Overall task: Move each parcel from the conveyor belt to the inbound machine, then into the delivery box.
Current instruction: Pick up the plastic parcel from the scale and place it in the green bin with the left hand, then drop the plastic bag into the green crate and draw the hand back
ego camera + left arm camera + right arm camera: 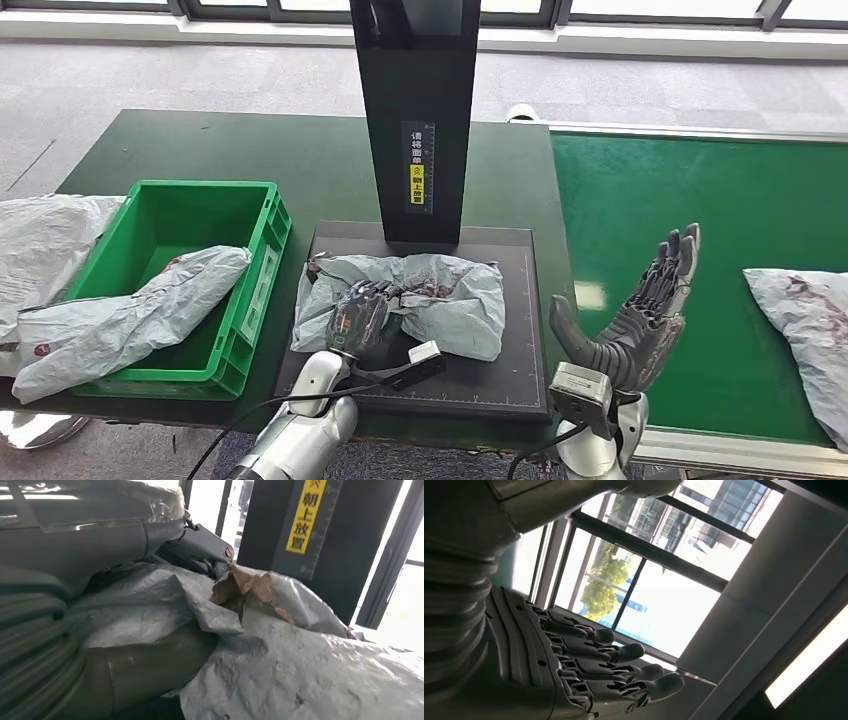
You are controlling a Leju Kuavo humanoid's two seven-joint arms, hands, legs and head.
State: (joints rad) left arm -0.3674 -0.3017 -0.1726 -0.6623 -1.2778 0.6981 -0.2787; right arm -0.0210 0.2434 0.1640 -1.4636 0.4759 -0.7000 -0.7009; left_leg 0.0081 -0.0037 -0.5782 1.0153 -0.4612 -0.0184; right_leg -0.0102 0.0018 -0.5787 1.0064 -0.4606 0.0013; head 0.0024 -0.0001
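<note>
Left hand (pixel 362 313) grips parcel (pixel 440 300) on inbound machine (pixel 520 300) — right hand (pixel 640 320) spread.

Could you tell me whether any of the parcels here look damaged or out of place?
Yes. The grey parcel on the scanner platform, under the left robot hand, is torn: the left wrist view shows a ripped flap with brown lining exposed. Another parcel hangs over the green crate's rim.

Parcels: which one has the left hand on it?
The parcel on the black scanner plate, under the left hand. The others lie in the green box and on the belt.
</note>
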